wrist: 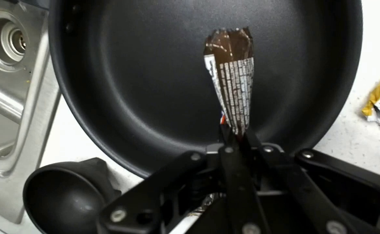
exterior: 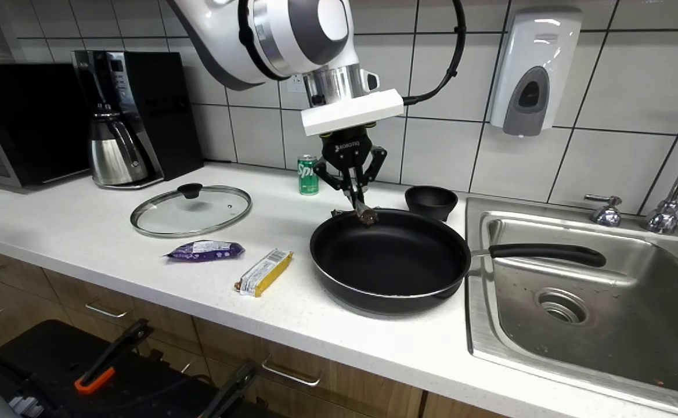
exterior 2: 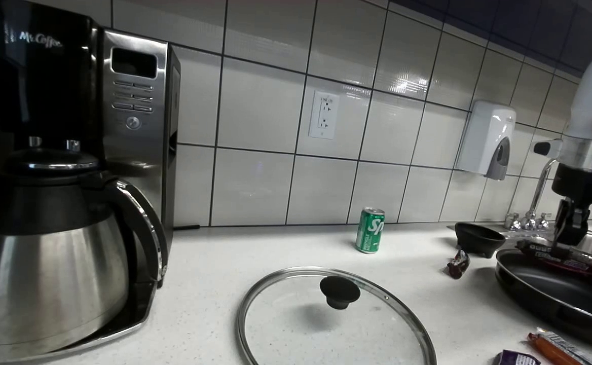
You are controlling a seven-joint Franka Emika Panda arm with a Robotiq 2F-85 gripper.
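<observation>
A: What are the fingers [wrist: 253, 142] doing?
B: Clasped on a candy bar [wrist: 236, 83]; in an exterior view it sticks out on both sides of them.
A: How would it handle?
B: Light, I'd judge, and fairly firm inside a thin, slick wrapper; a hard squeeze might dent or snap it. Around the middle, across its width, seems the best hold, since an end grip could let it swing.
A: And under the fingers?
B: The pan [wrist: 164, 71]; the fingers hang near its rim, with the bar over it. Whether bar and pan touch, I can't tell.
A: Farther out?
B: Near the fingers, on the surface [exterior: 281, 226], a brown wrapped snack [exterior 2: 458, 263] and a black bowl [exterior: 431, 200]. Beyond those, a soda can [exterior: 308, 174] and a yellow packet [exterior: 266, 273]. Well apart from the fingers, a purple packet [exterior: 205, 251], a glass lid [exterior: 194, 213], and farthest, the coffee maker [exterior: 159, 110].
</observation>
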